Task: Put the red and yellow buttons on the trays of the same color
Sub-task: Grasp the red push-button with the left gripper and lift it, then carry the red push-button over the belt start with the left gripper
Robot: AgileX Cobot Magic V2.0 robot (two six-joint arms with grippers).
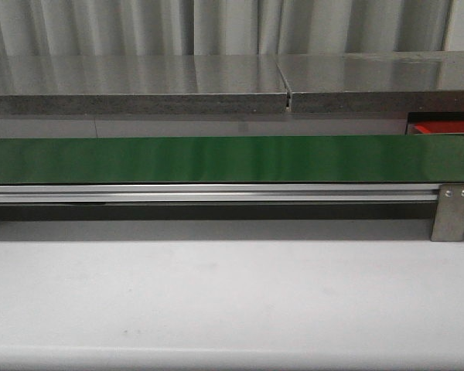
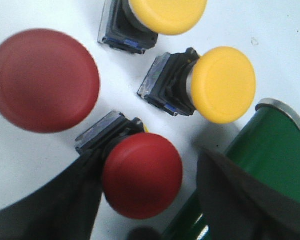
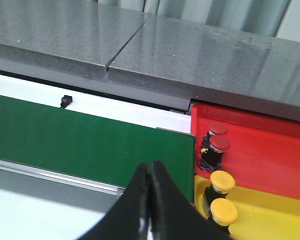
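Two red buttons [image 3: 215, 140] sit in red tray [image 3: 270, 155], two yellow [image 3: 222, 197] in yellow tray [image 3: 270, 220], beside green belt [image 3: 90, 142]. Left pincer [image 2: 150, 195] spread around loose red button [image 2: 142, 175], ready to grab. Right pincer [image 3: 150, 185] clenched, empty.

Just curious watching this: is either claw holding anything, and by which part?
Right claw is shut on nothing. Left claw is open around a red button, not yet gripping it.

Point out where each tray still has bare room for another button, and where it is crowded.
In the red tray, two red buttons crowd the edge beside the green belt; the floor beyond them, away from the belt, is bare. In the yellow tray, two yellow buttons crowd that same belt edge; the floor past them is bare.
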